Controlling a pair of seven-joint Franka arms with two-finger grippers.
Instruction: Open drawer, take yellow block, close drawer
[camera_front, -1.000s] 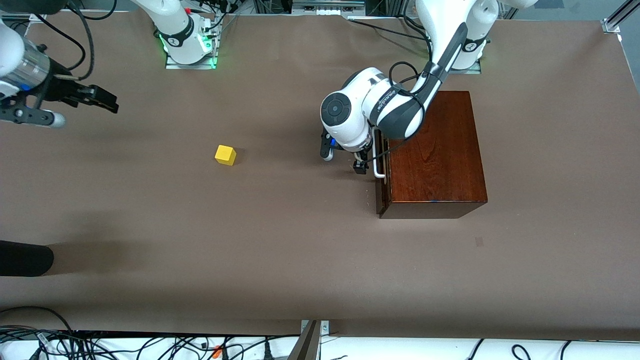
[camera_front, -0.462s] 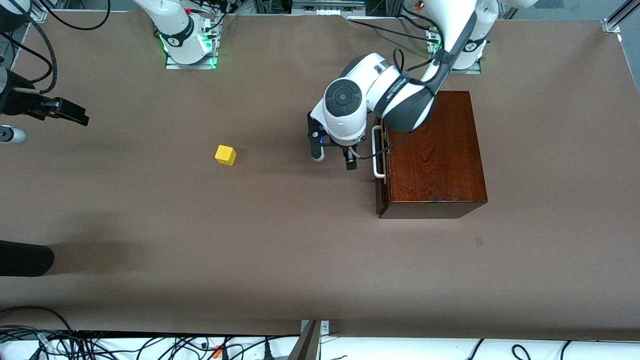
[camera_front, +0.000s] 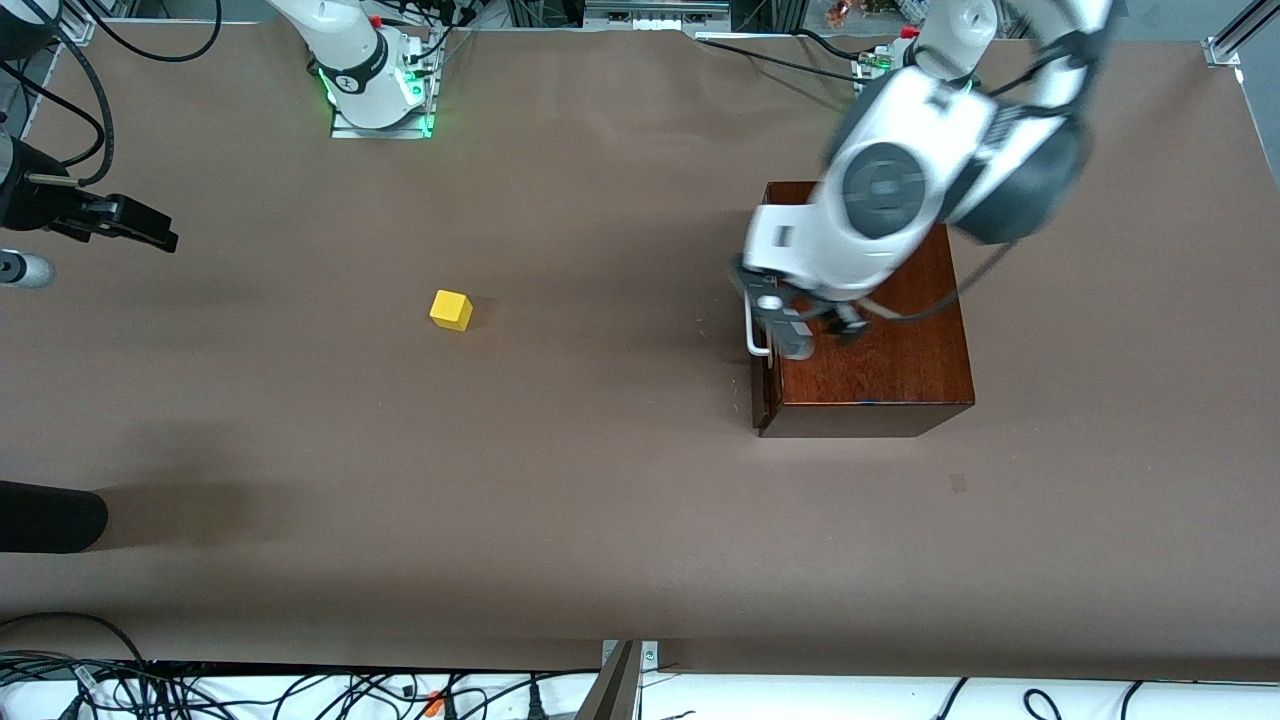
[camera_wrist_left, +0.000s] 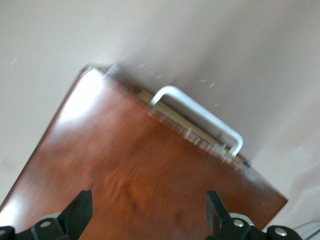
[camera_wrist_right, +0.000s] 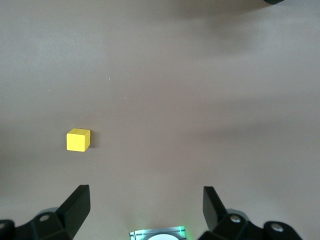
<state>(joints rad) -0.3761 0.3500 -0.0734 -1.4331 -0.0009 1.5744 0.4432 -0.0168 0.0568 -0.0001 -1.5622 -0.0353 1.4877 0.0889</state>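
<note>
Left tool (camera_front: 812, 335) open-jawed above closed drawer (camera_front: 762, 330), wrist tilted.

The right hand (camera_wrist_right: 145, 205) hangs over bare brown tabletop (camera_wrist_right: 200, 90) with its fingers (camera_wrist_right: 75, 205) spread wide, empty; the yellow block (camera_wrist_right: 78, 140) sits on the tabletop

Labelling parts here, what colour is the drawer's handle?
White. The handle shows best in the left wrist view, against the pale grey-brown tabletop.
</note>
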